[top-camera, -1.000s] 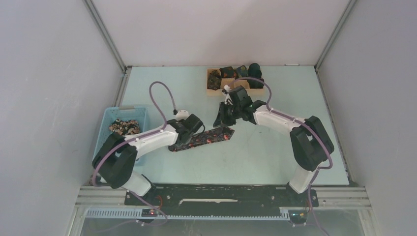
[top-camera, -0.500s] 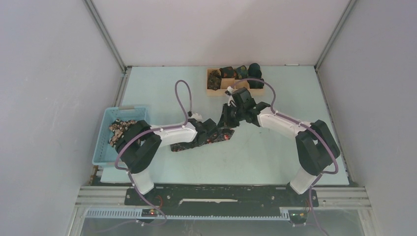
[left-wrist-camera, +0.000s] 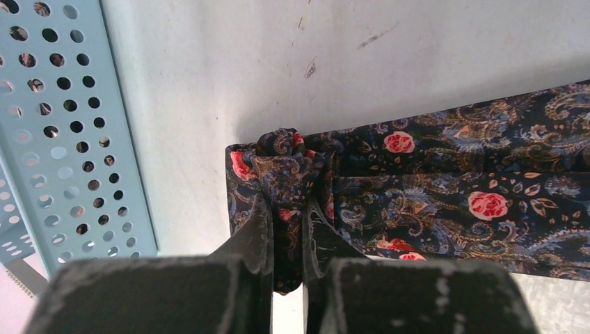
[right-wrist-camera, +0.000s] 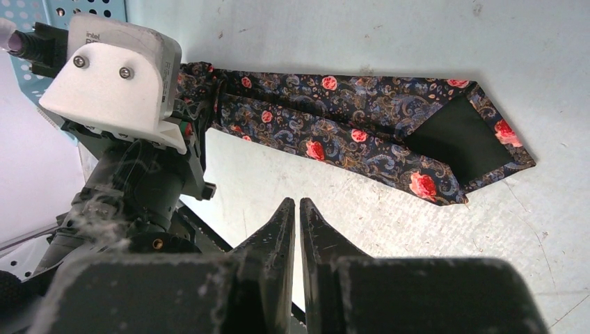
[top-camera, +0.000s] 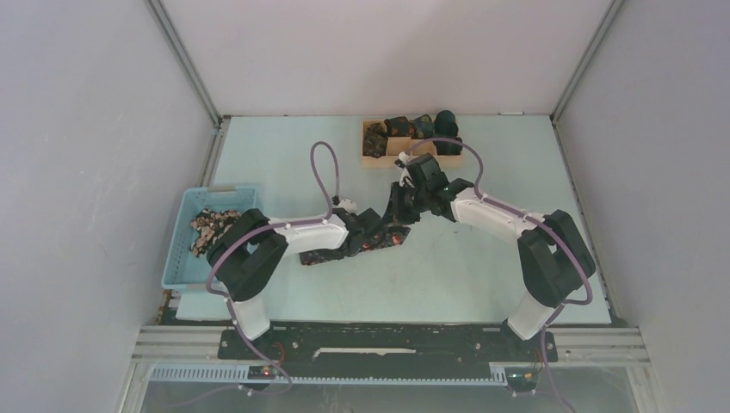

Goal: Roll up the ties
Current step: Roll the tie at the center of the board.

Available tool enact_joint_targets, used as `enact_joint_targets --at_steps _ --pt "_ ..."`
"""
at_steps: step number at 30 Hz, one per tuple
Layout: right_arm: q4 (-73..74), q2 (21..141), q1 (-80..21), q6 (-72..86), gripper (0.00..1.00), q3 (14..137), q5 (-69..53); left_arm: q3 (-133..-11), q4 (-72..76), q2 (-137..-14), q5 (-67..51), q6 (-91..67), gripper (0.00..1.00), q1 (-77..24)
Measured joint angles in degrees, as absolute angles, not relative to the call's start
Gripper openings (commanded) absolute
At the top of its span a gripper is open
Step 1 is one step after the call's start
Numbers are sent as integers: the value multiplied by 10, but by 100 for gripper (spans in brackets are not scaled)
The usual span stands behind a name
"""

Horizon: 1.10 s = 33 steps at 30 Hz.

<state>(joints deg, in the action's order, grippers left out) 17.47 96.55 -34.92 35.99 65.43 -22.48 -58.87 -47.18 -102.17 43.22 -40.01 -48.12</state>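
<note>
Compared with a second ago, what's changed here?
The left gripper, shut on the tie, moved right toward the right gripper as its arm stretched out. The right gripper barely shifted, shut and empty. Nothing was grabbed or released. The basket and tray stayed put.

One tie (right-wrist-camera: 348,118) flat on the worktop (top-camera: 482,284). One wooden divided tray (top-camera: 372,160), at least four rolled ties (top-camera: 446,120) in it. One blue basket (top-camera: 185,249); heap of ties (top-camera: 211,225) inside, number indiscernible.

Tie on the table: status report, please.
Left claw shut on the tie, at its folded end. Right claw shut, empty, beside it. Blue basket apart, not in the way.
</note>
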Motion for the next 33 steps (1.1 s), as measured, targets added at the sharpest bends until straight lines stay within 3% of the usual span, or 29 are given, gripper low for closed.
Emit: enact_joint_targets --at_steps 11,22,33 --pt "175 962 -349 360 10 654 -225 -587 -458 -1024 423 -388 29 -481" --pt "173 962 -349 360 10 654 -225 -574 -432 -998 398 -385 42 -481" --pt "167 962 -349 361 11 655 -227 -552 -413 -929 367 -390 60 -481"
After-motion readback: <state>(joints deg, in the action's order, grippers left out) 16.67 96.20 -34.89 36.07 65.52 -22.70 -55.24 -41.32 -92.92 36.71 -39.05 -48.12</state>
